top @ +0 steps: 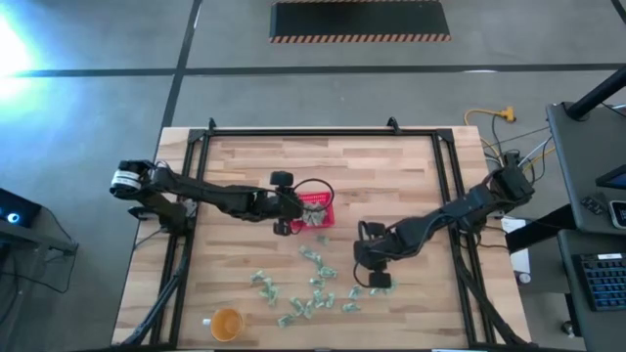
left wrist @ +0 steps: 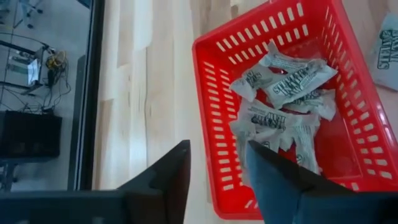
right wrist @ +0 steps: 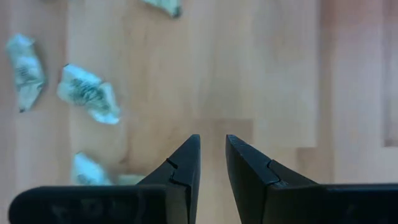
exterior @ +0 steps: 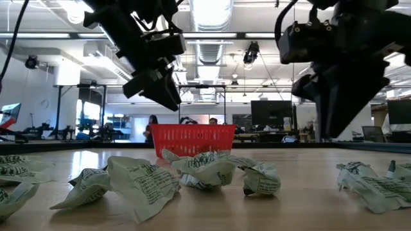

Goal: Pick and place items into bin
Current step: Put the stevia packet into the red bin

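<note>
The red meshed basket sits mid-table with several pale green and white packets lying on its floor. More packets lie scattered on the wood nearer the near edge. My left gripper hovers open and empty above the basket's left rim, one finger over the table and one over the basket's inside. My right gripper hangs over bare wood right of the scattered packets, open by a narrow gap with nothing between its fingers.
A round orange cup stands near the table's near edge, left of the packets. A black frame runs along the table's far, left and right sides. Bare wood lies left of the basket and along the far side.
</note>
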Available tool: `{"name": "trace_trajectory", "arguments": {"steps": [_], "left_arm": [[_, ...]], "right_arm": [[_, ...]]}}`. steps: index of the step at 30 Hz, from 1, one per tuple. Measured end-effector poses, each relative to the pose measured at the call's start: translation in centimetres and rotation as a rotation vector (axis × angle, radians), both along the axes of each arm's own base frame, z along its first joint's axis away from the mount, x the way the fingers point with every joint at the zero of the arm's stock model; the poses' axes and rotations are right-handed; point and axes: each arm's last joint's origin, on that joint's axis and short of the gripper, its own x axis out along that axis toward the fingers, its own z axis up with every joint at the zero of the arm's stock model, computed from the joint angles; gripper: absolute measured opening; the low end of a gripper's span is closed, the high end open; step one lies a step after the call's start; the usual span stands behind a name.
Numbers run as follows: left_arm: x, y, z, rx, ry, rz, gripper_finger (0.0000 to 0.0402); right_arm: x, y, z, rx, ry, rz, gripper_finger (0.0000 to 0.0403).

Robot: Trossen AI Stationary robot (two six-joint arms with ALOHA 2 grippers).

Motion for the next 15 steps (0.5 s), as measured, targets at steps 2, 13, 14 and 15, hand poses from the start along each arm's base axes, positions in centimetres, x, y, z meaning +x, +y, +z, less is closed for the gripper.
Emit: {"name": "trace_trajectory", "arguments": {"steps": [2, 13, 14, 15], "left_arm": [[0.0, 0.0, 0.1, 0.000, -0.001, 0.000, 0.0151], [-0.1, 0.0, 0.0, -0.001, -0.001, 0.000, 0.0155], [-0.1, 0.0, 0.0, -0.001, -0.003, 0.000, 0.0155], [-0.1, 0.0, 0.0, -0.001, -0.004, 0.000, 0.0155]], "right_arm": [[-0.2, 0.4, 0.0, 0.034, 0.014, -0.002, 0.0068], [-1.6, 3.1, -0.2, 0.091, 0.055, 0.023, 0.0068], [-1.7, 3.3, -0.2, 0.085, 0.051, 0.022, 0.0068], [-1.8, 3.4, -0.2, 0.073, 0.044, 0.023, 0.0068]]}}
